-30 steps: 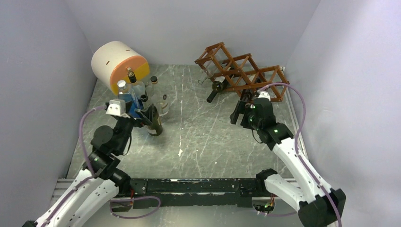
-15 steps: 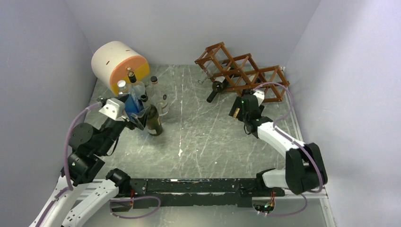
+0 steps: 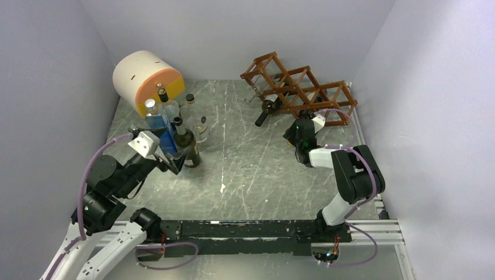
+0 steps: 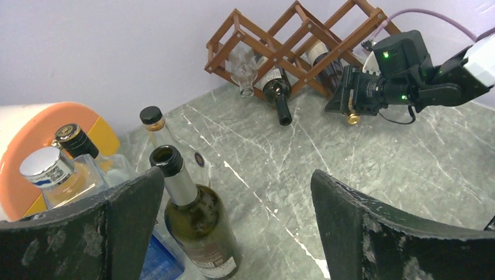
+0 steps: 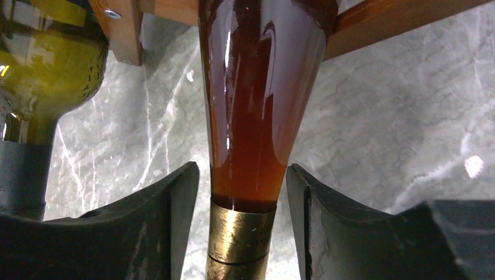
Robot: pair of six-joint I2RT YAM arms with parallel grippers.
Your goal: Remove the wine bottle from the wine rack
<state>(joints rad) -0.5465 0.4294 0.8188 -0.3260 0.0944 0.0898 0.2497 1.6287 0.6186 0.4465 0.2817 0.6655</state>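
The reddish-brown wine rack stands at the back right, also in the left wrist view. An amber wine bottle with a gold foil neck pokes out of a lower cubby, its gold tip showing in the left wrist view. My right gripper straddles that neck, a thin gap on each side; from above, the right gripper hides the bottle. My left gripper stands wide open beside an upright green bottle, holding nothing.
A dark green bottle lies in the neighbouring cubby, neck out over the table, close to my right gripper's left finger. A white-and-orange cylinder and several upright bottles crowd the back left by the left gripper.
My right gripper has pushed in toward the rack and its jaws have narrowed round the amber bottle's neck. The left gripper has drawn back a little from the green bottle.
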